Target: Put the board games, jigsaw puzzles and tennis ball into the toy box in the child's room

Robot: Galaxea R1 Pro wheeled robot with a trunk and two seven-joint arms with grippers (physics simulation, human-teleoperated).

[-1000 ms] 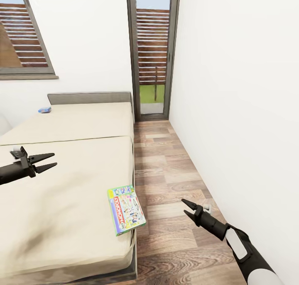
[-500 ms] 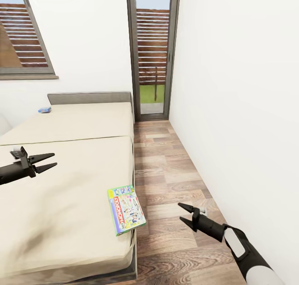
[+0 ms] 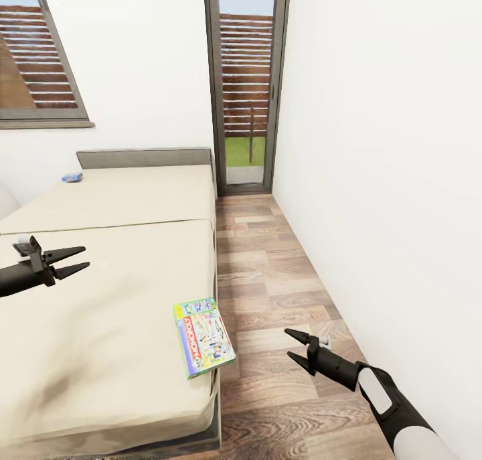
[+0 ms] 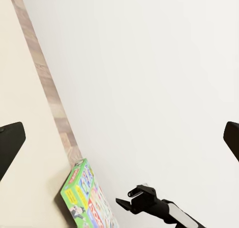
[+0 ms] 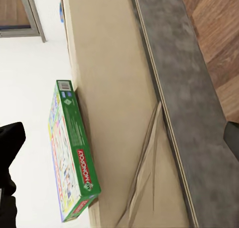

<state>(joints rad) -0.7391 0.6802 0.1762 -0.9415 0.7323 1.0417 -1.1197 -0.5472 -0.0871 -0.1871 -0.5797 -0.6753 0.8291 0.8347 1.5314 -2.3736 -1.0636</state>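
Two board games are in view, both on the bed. The first is a green Monopoly box, lying flat, face up, at the bed's near right edge, with one corner slightly overhanging the mattress side. Its long axis runs roughly along the length of the bed, from the foot toward the headboard, tilted a little off parallel to the mattress edge. The second is a small blue box resting far off near the headboard, at the left side of the bed; its orientation is too small to tell.

Two grippers are in view. The left gripper hangs above the bed's left part, well apart from the Monopoly box, jaws spread and holding nothing. The right gripper is over the wooden floor beside the bed, near the Monopoly box but not touching it, jaws spread and holding nothing, tips pointing toward the bed.

In the right wrist view the Monopoly box shows its green side, with the mattress side below it.
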